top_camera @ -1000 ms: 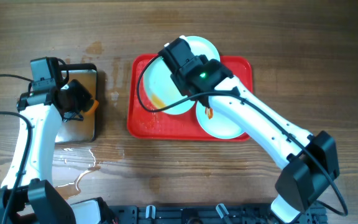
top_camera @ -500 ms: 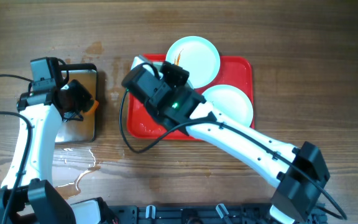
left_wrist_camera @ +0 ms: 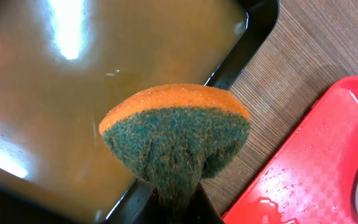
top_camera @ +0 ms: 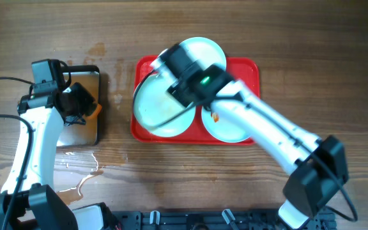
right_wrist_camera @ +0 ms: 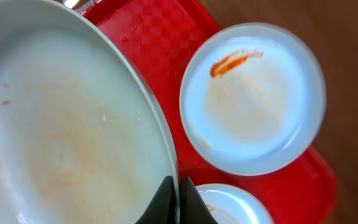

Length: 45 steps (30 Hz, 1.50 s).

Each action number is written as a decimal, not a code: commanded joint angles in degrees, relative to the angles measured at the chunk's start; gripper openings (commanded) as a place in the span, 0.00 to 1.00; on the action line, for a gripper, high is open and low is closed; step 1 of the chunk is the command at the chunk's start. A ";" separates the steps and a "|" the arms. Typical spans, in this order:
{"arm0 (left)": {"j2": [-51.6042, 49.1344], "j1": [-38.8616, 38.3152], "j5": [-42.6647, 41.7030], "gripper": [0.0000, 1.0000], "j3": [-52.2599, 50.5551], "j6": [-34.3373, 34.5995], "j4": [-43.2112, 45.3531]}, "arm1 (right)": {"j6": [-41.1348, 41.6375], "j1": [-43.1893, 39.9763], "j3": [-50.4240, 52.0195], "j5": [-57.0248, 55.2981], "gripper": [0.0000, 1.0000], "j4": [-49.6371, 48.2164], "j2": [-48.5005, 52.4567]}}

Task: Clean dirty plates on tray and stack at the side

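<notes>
Right claw (right_wrist_camera: 178,190) pinches the rim of the held plate (top_camera: 158,105) over the red tray (top_camera: 251,70); left claw (left_wrist_camera: 176,208) is clamped on a sponge (left_wrist_camera: 176,134).
The held plate covers the tray's 9 o'clock side. A smeared plate (right_wrist_camera: 253,99) lies at 12 o'clock and a third plate (top_camera: 229,128) at 5 o'clock, both partly hidden by the right arm (top_camera: 260,121). At the desk's (top_camera: 312,51) 9 o'clock, the sponge hangs above a black-rimmed pan (top_camera: 85,131).

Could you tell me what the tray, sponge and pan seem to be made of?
The tray looks like red moulded plastic, finely chequered. The sponge: orange foam backing a green fibrous scouring layer. The pan is probably metal, glossy with sharp highlights, black-rimmed; possibly coated.
</notes>
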<state>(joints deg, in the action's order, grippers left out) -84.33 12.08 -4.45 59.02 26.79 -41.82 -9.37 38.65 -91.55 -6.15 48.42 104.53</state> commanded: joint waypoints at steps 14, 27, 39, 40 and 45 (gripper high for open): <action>0.63 -6.05 -11.58 0.04 -0.42 -1.11 0.00 | 18.71 -12.76 16.11 23.45 0.04 -14.62 1.70; -0.22 -13.77 -11.56 0.04 -0.92 -1.05 1.75 | 19.91 -11.54 20.00 27.93 0.04 -19.50 5.75; -1.55 -13.92 -11.61 0.04 -0.96 0.17 1.68 | 21.07 -11.50 20.00 24.00 0.04 -19.61 9.31; -2.10 -14.12 -11.63 0.04 -0.96 0.83 1.70 | 21.55 -11.50 20.00 23.98 0.04 -19.61 9.60; -4.68 -16.13 -11.61 0.04 -0.96 0.85 1.95 | 21.57 -11.50 20.00 24.04 0.04 -19.65 9.84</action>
<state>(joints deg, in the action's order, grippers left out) -87.24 -2.35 -14.94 58.72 27.09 -40.32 11.40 27.07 -71.68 17.93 29.06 113.47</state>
